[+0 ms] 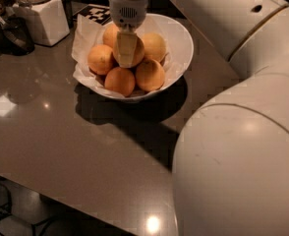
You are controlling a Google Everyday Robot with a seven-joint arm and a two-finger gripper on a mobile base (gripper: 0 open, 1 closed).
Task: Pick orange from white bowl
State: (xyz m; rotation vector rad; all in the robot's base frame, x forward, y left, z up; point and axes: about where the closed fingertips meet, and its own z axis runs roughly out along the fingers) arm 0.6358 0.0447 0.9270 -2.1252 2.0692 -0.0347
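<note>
The white bowl (180,43) stands on the grey table at the back, lined with crinkled white paper and holding a pile of several orange fruits. The orange (139,52) lies on top in the middle of the pile, mostly hidden behind my gripper. My gripper (126,50) comes straight down from above into the bowl and sits right at this top fruit. Smaller fruits lie around it at the left (101,59), front (119,80), front right (150,74) and back right (155,45).
A white square canister (42,17) with a lidded jar on top stands at the back left, next to a dark scoop (13,31). A black-and-white marker tag (98,14) lies behind the bowl. My large white arm (243,146) fills the right side.
</note>
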